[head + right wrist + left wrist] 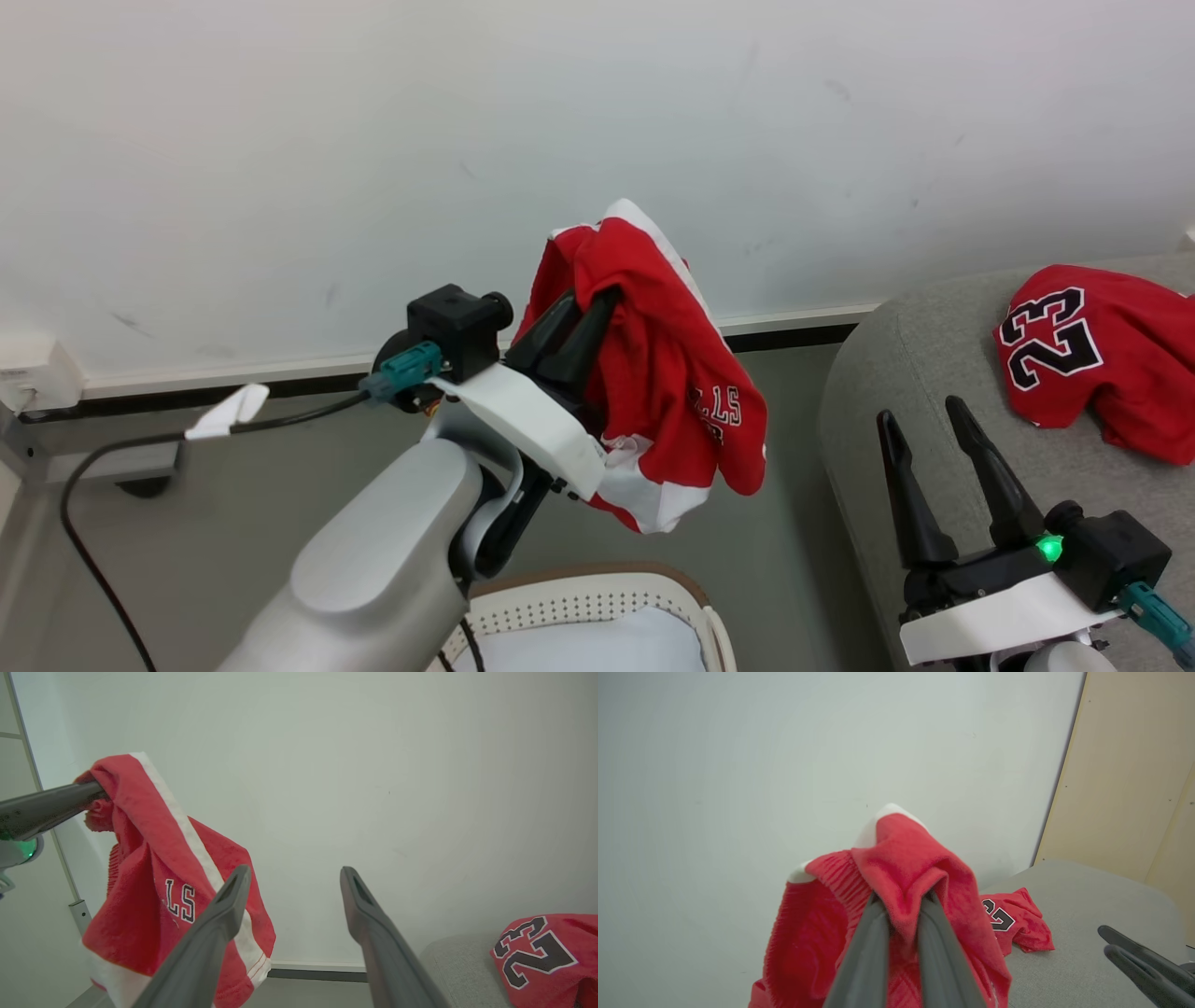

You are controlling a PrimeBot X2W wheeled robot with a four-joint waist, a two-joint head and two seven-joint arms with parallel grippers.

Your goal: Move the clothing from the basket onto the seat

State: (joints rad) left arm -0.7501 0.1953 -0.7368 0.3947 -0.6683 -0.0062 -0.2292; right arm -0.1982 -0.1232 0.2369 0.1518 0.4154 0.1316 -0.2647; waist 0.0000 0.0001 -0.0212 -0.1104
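Red white-banded garment [663, 373] hangs clamped in my left gripper [588, 299] above the basket [560, 602]; my right gripper [920, 413] gapes over the seat [896, 355].

We see a plain white painted wall [280, 140] meeting a smooth grey-green floor [233, 485] along a white skirting strip [794, 319] with a dark lower edge. A small white plastic box [33, 373] sits at the wall's far left. A pale white-blue cloth [597, 649] lies at the head view's bottom edge, and a beige wooden panel [1125, 765] adjoins the wall.
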